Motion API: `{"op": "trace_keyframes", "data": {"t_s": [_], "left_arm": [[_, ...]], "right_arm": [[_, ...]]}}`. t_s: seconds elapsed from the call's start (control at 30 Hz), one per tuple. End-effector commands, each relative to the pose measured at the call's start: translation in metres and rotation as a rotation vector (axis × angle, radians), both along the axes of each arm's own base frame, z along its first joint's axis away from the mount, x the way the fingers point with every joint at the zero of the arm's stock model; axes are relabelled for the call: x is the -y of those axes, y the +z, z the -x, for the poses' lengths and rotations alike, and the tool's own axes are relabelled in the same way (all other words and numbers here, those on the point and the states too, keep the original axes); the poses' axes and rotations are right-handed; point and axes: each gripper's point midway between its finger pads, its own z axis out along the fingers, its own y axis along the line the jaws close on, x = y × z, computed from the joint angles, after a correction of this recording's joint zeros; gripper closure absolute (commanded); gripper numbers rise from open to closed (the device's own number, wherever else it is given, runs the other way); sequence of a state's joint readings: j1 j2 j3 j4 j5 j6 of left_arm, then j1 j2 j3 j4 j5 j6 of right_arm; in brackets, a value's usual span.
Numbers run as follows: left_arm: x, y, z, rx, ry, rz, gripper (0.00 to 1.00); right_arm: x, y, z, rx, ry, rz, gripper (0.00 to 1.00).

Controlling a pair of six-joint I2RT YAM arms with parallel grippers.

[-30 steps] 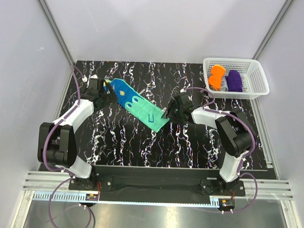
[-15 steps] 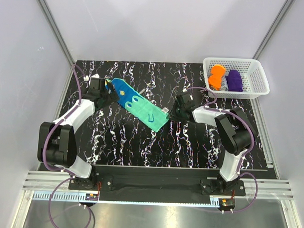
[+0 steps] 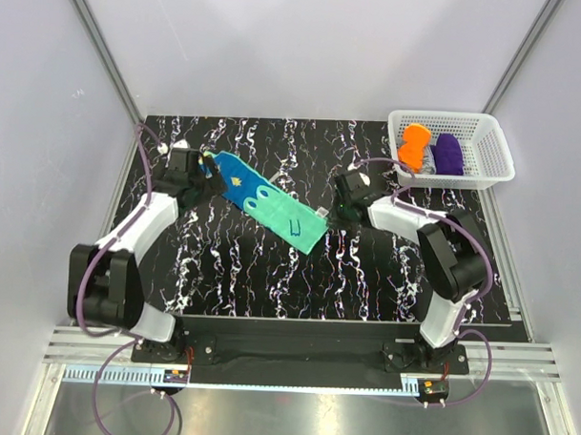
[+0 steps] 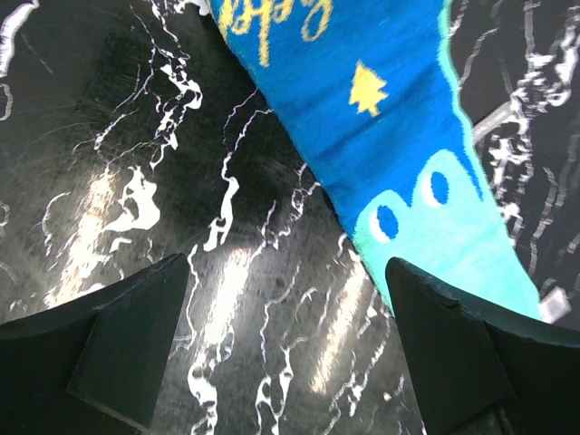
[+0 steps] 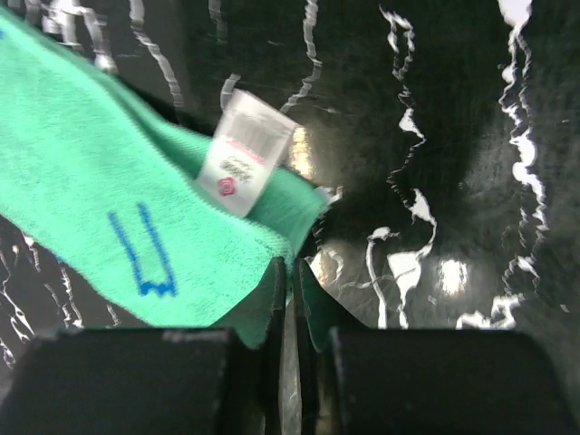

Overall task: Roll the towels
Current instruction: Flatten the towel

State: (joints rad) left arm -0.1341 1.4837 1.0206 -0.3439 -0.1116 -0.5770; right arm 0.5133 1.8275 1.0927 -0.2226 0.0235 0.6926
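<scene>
Top external: one teal towel, corner clamped by right pincer; left pincer agape

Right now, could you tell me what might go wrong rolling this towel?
The right gripper pinches only the green corner of the towel, beside its tag, so it may slip free. The left gripper hangs open at the blue end, holding nothing; the cloth could drag instead of rolling.
</scene>
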Motion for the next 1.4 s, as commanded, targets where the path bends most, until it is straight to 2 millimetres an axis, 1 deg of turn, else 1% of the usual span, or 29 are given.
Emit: {"op": "trace_keyframes", "data": {"t_s": [0.0, 0.03, 0.07, 0.1, 0.17, 0.2, 0.23, 0.3, 0.33, 0.37, 0.4, 0.43, 0.47, 0.5, 0.57, 0.6, 0.7, 0.8, 0.9, 1.0, 1.03, 1.07, 1.13, 1.17, 1.2, 1.23, 1.3, 1.33, 1.37], "left_arm": [[-0.002, 0.043, 0.006, 0.111, 0.005, 0.003, 0.04], [-0.003, 0.044, 0.011, 0.107, 0.008, 0.002, 0.04], [-0.004, 0.054, 0.015, 0.13, 0.01, 0.0, 0.04], [-0.005, 0.056, 0.018, 0.131, 0.01, -0.002, 0.03], [-0.008, 0.064, 0.028, 0.138, 0.012, -0.008, 0.03], [-0.01, 0.065, 0.032, 0.138, 0.015, -0.013, 0.03], [-0.011, 0.065, 0.037, 0.131, 0.016, -0.018, 0.02], [-0.015, 0.068, 0.048, 0.143, 0.027, -0.027, 0.02], [-0.018, 0.067, 0.052, 0.14, 0.03, -0.033, 0.01], [-0.02, 0.067, 0.058, 0.143, 0.035, -0.034, 0.01], [-0.022, 0.068, 0.06, 0.146, 0.039, -0.038, 0.01], [-0.026, 0.066, 0.064, 0.14, 0.046, -0.043, 0.01], [-0.029, 0.067, 0.066, 0.146, 0.052, -0.046, 0.01], [-0.032, 0.062, 0.07, 0.132, 0.057, -0.051, 0.01], [-0.038, 0.057, 0.074, 0.126, 0.076, -0.054, 0.01], [-0.04, 0.05, 0.077, 0.112, 0.079, -0.054, 0.01], [-0.042, 0.042, 0.077, 0.103, 0.095, -0.036, 0.01], [-0.037, 0.033, 0.073, 0.092, 0.085, -0.011, 0.02], [-0.028, 0.028, 0.063, 0.09, 0.045, 0.002, 0.09], [-0.014, 0.031, 0.055, 0.103, -0.012, -0.056, 0.1], [-0.003, 0.03, 0.054, 0.099, -0.048, -0.078, 0.1], [0.0, 0.029, 0.047, 0.086, -0.051, -0.1, 0.1], [0.016, 0.024, 0.041, 0.061, -0.108, -0.12, 0.1], [0.019, 0.012, 0.037, 0.017, -0.117, -0.15, 0.1], [0.025, 0.017, 0.03, 0.017, -0.129, -0.168, 0.1], [0.037, 0.004, 0.03, -0.025, -0.172, -0.204, 0.09], [0.041, 0.005, 0.021, -0.035, -0.169, -0.265, 0.08], [0.048, -0.007, 0.02, -0.066, -0.195, -0.293, 0.07], [0.049, -0.005, 0.014, -0.061, -0.185, -0.317, 0.06]], "right_arm": [[-0.014, 0.068, -0.004, 0.155, 0.081, 0.101, 1.0], [-0.021, 0.085, -0.004, 0.182, 0.097, 0.12, 1.0], [-0.03, 0.094, 0.0, 0.2, 0.133, 0.13, 1.0], [-0.053, 0.115, 0.007, 0.243, 0.183, 0.118, 1.0], [-0.072, 0.127, 0.026, 0.262, 0.267, 0.15, 1.0], [-0.098, 0.135, 0.049, 0.284, 0.36, 0.148, 1.0], [-0.114, 0.144, 0.062, 0.31, 0.419, 0.146, 1.0], [-0.141, 0.147, 0.096, 0.352, 0.58, 0.184, 1.0], [-0.162, 0.141, 0.139, 0.356, 0.712, 0.203, 1.0], [-0.172, 0.131, 0.167, 0.367, 0.833, 0.243, 1.0], [-0.173, 0.116, 0.187, 0.369, 0.893, 0.303, 1.0], [-0.177, 0.103, 0.226, 0.359, 0.986, 0.347, 1.0], [-0.175, 0.092, 0.241, 0.331, 1.006, 0.362, 1.0], [-0.166, 0.069, 0.255, 0.285, 1.036, 0.406, 1.0], [-0.158, 0.049, 0.276, 0.242, 1.024, 0.425, 1.0], [-0.147, 0.034, 0.282, 0.208, 1.026, 0.442, 1.0], [-0.132, 0.024, 0.284, 0.182, 0.969, 0.444, 1.0], [-0.124, 0.026, 0.282, 0.189, 0.94, 0.447, 1.0], [-0.12, 0.029, 0.277, 0.205, 0.92, 0.47, 1.0], [-0.118, 0.026, 0.274, 0.208, 0.908, 0.495, 1.0], [-0.118, 0.025, 0.274, 0.207, 0.904, 0.492, 1.0], [-0.118, 0.022, 0.275, 0.202, 0.907, 0.493, 1.0], [-0.119, 0.017, 0.277, 0.194, 0.906, 0.477, 1.0], [-0.12, 0.015, 0.278, 0.189, 0.905, 0.474, 1.0], [-0.119, 0.012, 0.279, 0.184, 0.904, 0.476, 1.0], [-0.119, 0.01, 0.279, 0.179, 0.896, 0.475, 1.0], [-0.116, 0.006, 0.279, 0.172, 0.891, 0.478, 1.0], [-0.116, 0.005, 0.28, 0.168, 0.885, 0.475, 1.0], [-0.115, 0.005, 0.28, 0.167, 0.883, 0.472, 1.0]]}}
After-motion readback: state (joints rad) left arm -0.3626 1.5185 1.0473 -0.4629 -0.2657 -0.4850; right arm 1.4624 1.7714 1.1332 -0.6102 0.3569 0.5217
